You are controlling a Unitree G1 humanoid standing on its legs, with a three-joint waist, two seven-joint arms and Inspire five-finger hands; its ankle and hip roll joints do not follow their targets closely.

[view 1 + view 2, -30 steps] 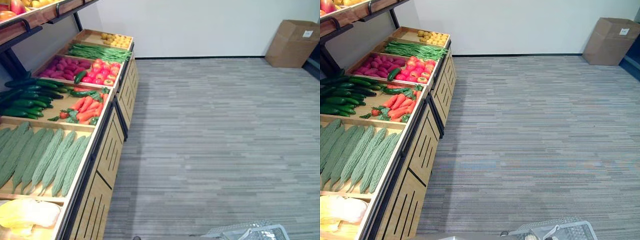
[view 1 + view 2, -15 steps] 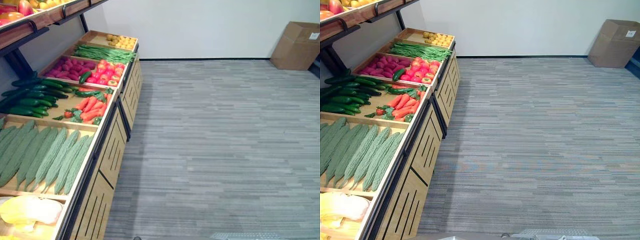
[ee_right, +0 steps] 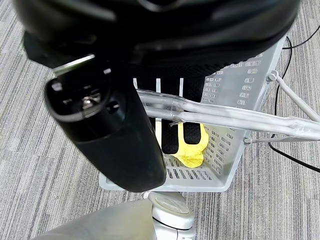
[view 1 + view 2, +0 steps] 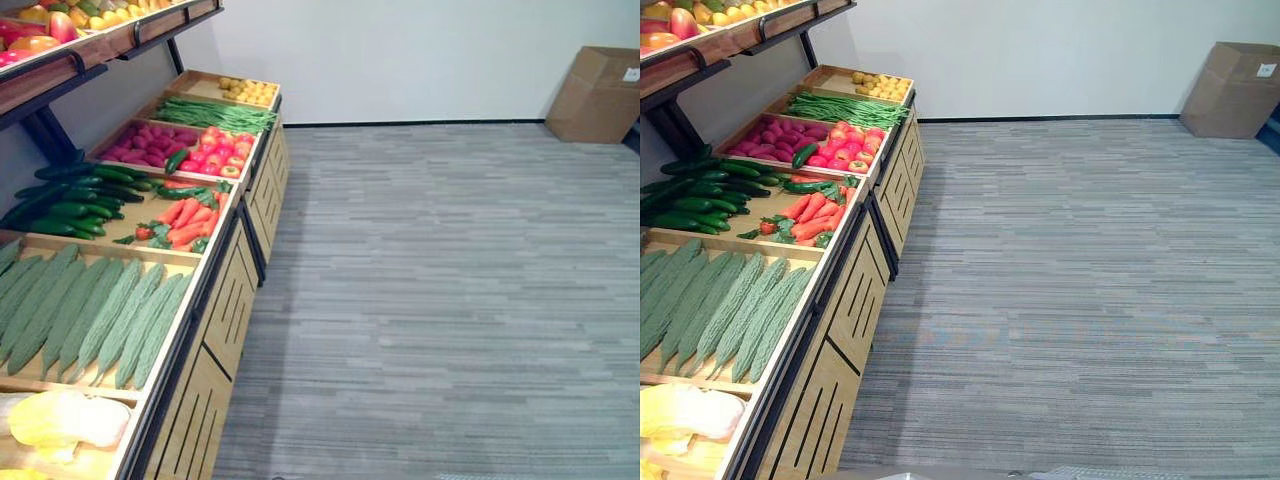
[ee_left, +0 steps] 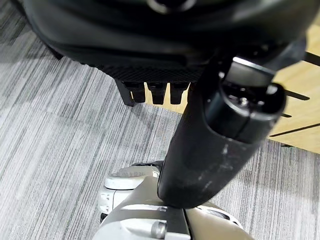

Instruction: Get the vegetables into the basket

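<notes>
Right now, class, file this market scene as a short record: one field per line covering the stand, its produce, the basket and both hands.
stand: wooden display stand along the robot's left
produce near to far: yellow item, bitter gourds, carrots, cucumbers, tomatoes, green beans
basket: grey mesh basket, a yellow item inside
right hand: fingers curled round the basket's metal handle
left hand: holds nothing, above the floor
background: cardboard box by the far wall
</notes>
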